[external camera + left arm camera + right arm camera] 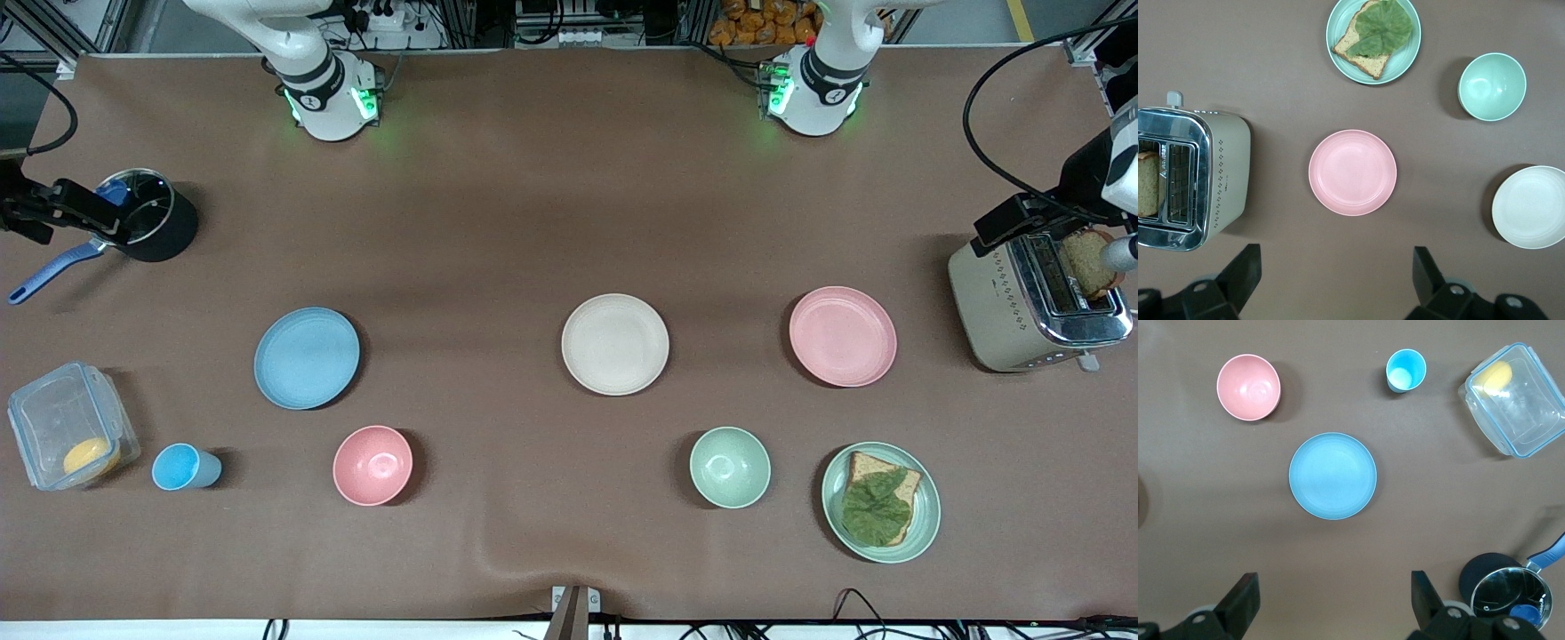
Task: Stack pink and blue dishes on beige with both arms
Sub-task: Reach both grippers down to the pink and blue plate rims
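While the pink plate (842,336) and blue plate (307,357) lie untouched, flanking the beige plate (614,343), each spread-fingered gripper hangs above its own: left gripper (1335,280) over pink, right gripper (1333,600) over blue. Each should descend onto a rim edge, gripping squarely.

Brown surface (533,196) holds many things.
Toaster (1031,302) at left arm's end of surface, bread slice (1086,263) sticking up from slot.
Green plate (880,502) nearer front camera than toaster, with bread (889,484) and green leaf (876,508) on top.
Small green bowl (730,468) just beside green plate.
Small pink bowl (372,465) nearer right arm's end.
Blue cup (184,468) between pink bowl and clear box (71,437).
Yellow thing (91,457) inside clear box.
Black pot (151,216) with blue handle (53,271) and glass lid, farther from front camera than clear box.
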`<state>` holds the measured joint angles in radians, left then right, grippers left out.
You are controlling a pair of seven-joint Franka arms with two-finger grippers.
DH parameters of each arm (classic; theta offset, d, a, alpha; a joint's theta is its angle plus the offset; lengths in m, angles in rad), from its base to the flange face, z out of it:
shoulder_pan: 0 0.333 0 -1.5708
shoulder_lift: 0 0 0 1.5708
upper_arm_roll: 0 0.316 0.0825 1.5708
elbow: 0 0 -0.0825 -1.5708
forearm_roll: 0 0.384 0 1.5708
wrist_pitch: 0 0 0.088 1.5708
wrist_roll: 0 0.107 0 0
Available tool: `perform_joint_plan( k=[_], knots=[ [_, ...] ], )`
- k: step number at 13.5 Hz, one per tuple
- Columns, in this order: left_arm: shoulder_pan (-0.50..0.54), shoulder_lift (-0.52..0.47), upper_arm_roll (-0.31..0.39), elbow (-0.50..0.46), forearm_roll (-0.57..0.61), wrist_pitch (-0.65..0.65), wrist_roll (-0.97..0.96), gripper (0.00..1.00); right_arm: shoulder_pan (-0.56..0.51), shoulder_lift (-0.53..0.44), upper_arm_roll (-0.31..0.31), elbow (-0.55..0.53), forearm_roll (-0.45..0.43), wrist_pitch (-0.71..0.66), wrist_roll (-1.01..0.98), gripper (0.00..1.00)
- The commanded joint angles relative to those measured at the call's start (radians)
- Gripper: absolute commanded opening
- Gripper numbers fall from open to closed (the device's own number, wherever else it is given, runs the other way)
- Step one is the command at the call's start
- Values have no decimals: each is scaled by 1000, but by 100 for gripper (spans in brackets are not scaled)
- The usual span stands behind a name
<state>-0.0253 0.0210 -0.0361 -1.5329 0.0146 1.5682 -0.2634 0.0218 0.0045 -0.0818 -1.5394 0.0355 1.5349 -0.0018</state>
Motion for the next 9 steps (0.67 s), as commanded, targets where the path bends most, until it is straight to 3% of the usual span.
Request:
perform_joint_plan(
  k=[1, 5, 6, 9],
  knots=[
    [7, 7, -1, 30, 1, -27, 27, 100, 1, -24, 4, -25, -14, 8, -7, 100],
    [13, 20, -1, 13, 25, -37, 47, 100, 7, -23, 4, -25, -14, 8, -7, 100],
    [15, 28, 1, -42, 24, -36, 46, 100, 6, -20, 4, -25, -11, -4, -12, 100],
    [27, 21, 1, -253, 47, 184, 49, 100, 47, 26, 5, -18, -2, -33, -15, 100]
  ],
)
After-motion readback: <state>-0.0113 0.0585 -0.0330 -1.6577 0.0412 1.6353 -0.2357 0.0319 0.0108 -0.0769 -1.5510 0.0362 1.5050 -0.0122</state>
